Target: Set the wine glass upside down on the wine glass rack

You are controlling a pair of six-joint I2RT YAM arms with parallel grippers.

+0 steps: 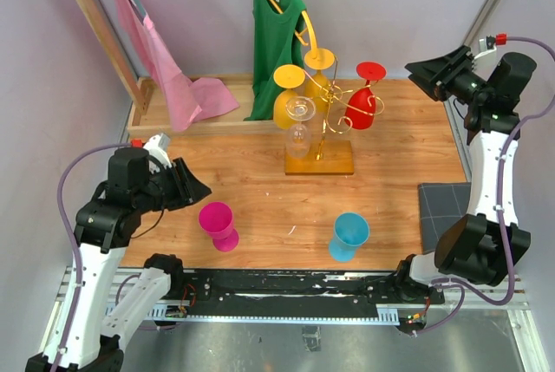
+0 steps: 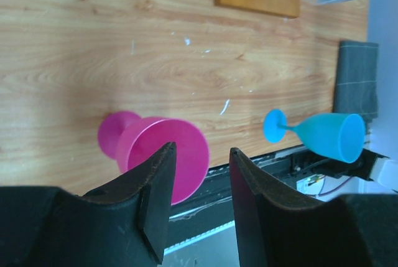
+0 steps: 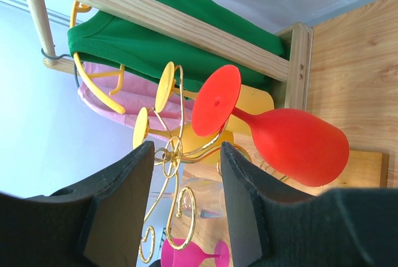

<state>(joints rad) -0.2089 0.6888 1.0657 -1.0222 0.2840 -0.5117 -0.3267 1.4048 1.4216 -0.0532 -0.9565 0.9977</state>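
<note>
4 glasses hang on the wine glass rack (image 1: pixel 319 162); the pink glass (image 1: pixel 217 225) and blue glass (image 1: pixel 349 235) stand unhung on the table (image 1: pixel 260 183). The left gripper (image 2: pixel 202 155) and right gripper (image 3: pixel 186 149) gape, empty.

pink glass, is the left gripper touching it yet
Apart. The top external view shows a strip of bare wood between the left gripper and the pink glass; its jaws stand open with nothing in them.
</note>
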